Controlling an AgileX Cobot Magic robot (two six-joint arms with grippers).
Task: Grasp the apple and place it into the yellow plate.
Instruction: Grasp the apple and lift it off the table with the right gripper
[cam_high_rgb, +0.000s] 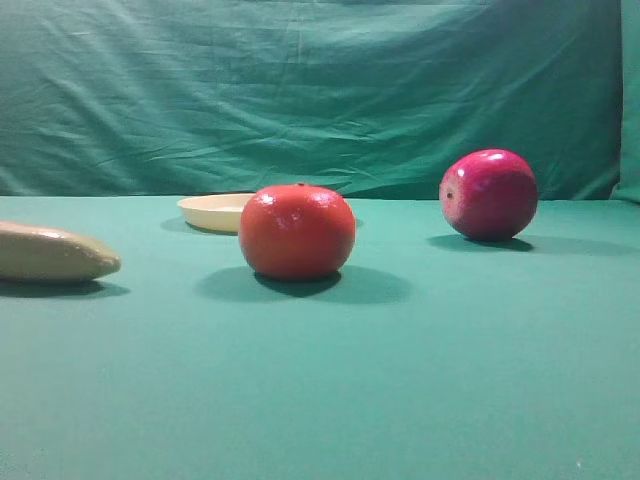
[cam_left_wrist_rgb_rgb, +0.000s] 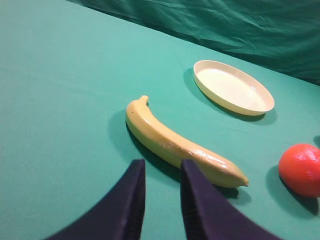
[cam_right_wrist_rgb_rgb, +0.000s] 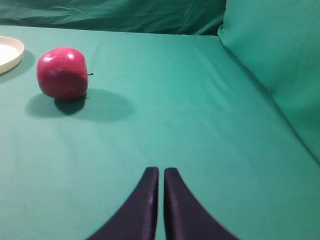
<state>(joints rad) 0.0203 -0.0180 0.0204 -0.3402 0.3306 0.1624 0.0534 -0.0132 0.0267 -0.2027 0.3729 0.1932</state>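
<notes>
The magenta-pink apple (cam_high_rgb: 488, 195) lies on the green cloth at the right, tipped on its side; it also shows in the right wrist view (cam_right_wrist_rgb_rgb: 62, 72), far left and well ahead of my right gripper (cam_right_wrist_rgb_rgb: 161, 172), which is shut and empty. The yellow plate (cam_high_rgb: 215, 212) sits at the back, left of centre, empty; it shows in the left wrist view (cam_left_wrist_rgb_rgb: 232, 87) and, as an edge only, in the right wrist view (cam_right_wrist_rgb_rgb: 10, 52). My left gripper (cam_left_wrist_rgb_rgb: 161, 167) is a little open and empty, just short of the banana. Neither gripper shows in the exterior view.
An orange-red round fruit (cam_high_rgb: 297, 231) stands between the plate and the camera, also in the left wrist view (cam_left_wrist_rgb_rgb: 301, 169). A banana (cam_left_wrist_rgb_rgb: 175, 145) lies at the left (cam_high_rgb: 50, 253). A green cloth backdrop (cam_right_wrist_rgb_rgb: 275, 60) rises behind and at the right.
</notes>
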